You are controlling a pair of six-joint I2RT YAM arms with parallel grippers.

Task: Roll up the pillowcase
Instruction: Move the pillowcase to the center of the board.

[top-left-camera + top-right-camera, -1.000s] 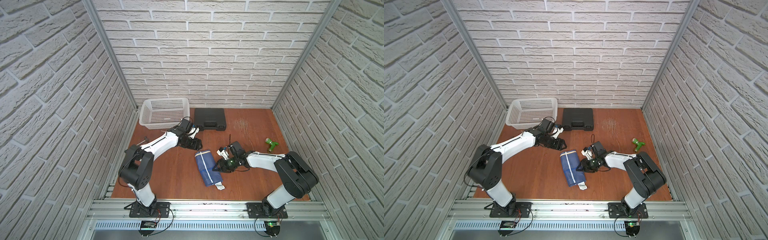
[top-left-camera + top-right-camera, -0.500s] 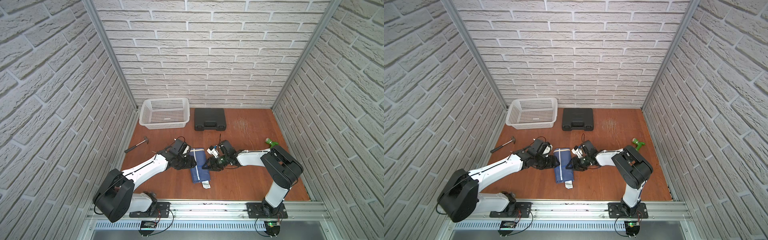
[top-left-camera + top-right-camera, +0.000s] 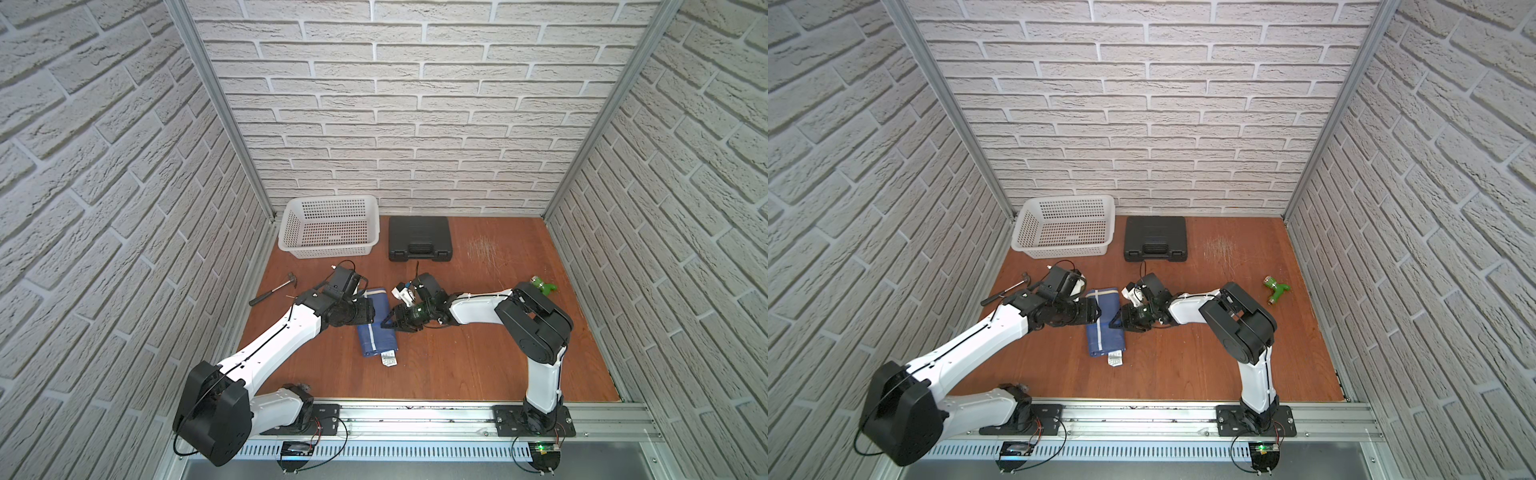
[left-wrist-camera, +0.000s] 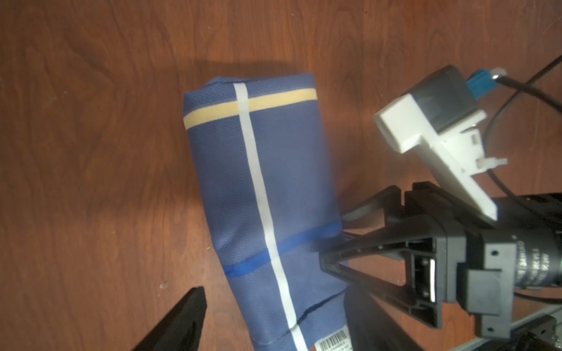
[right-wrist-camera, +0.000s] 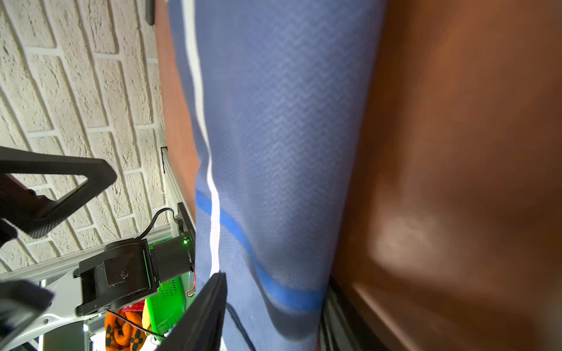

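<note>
Pillowcase, rolled, is lying on table between both grippers; only top views are showing basket, case and hammer beyond it. Left wrist view is showing left gripper standing spread astride the end bearing tag. Right wrist view is showing right gripper half-parted about the roll's side; whether it is pinching, cannot tell.

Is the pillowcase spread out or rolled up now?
Rolled up: the pillowcase lies as a narrow, thick bundle on the table, its care tag showing at one end.
</note>
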